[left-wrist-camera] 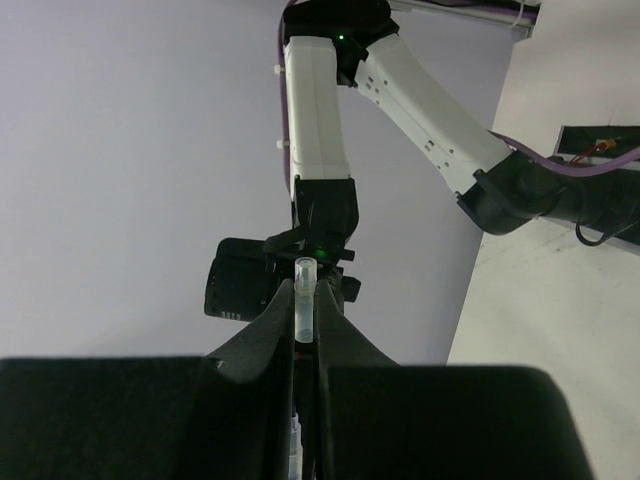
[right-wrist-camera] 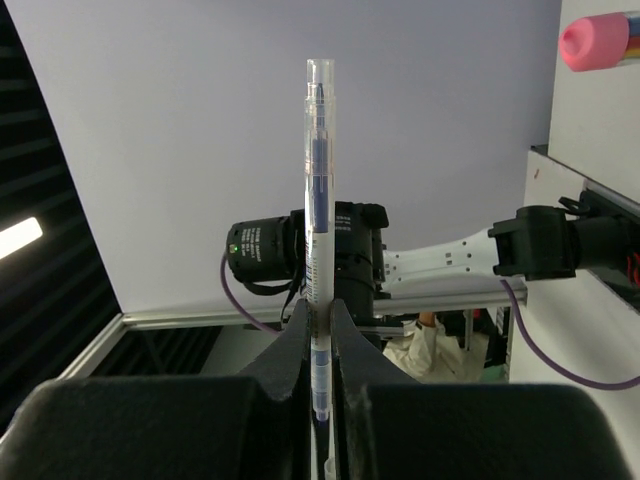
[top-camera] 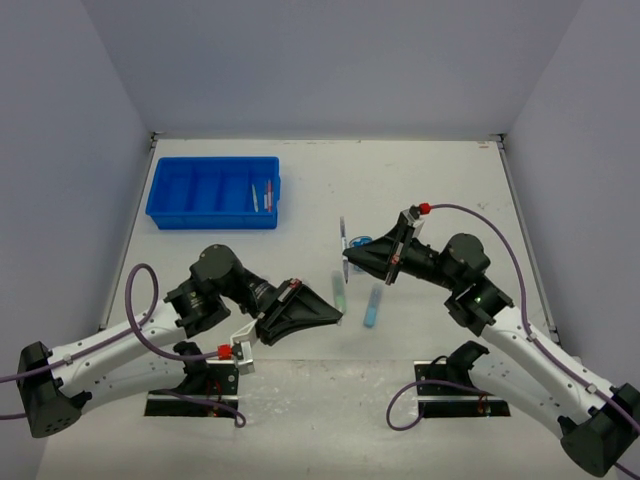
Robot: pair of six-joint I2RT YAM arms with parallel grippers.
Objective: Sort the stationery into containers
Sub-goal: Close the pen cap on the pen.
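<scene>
Checking tools, found right gripper (right-wrist-camera: 319, 315) clamped on thin pen (right-wrist-camera: 317, 180), left gripper (left-wrist-camera: 305, 325) clamped on pale stick (left-wrist-camera: 304, 285). Noted blue marker (top-camera: 373, 306) loose on table (top-camera: 450, 190).

The left arm (top-camera: 110, 345) and right arm (top-camera: 530, 345) had white links and black motor housings. A purple cable (top-camera: 140, 290) looped along each, ending at a red connector (top-camera: 212, 349). The left gripper (top-camera: 338, 318) was a black wedge. A green light (top-camera: 480, 296) glowed on the right arm.

Overhead view looking down, wrist views close, level, facing each other
</scene>
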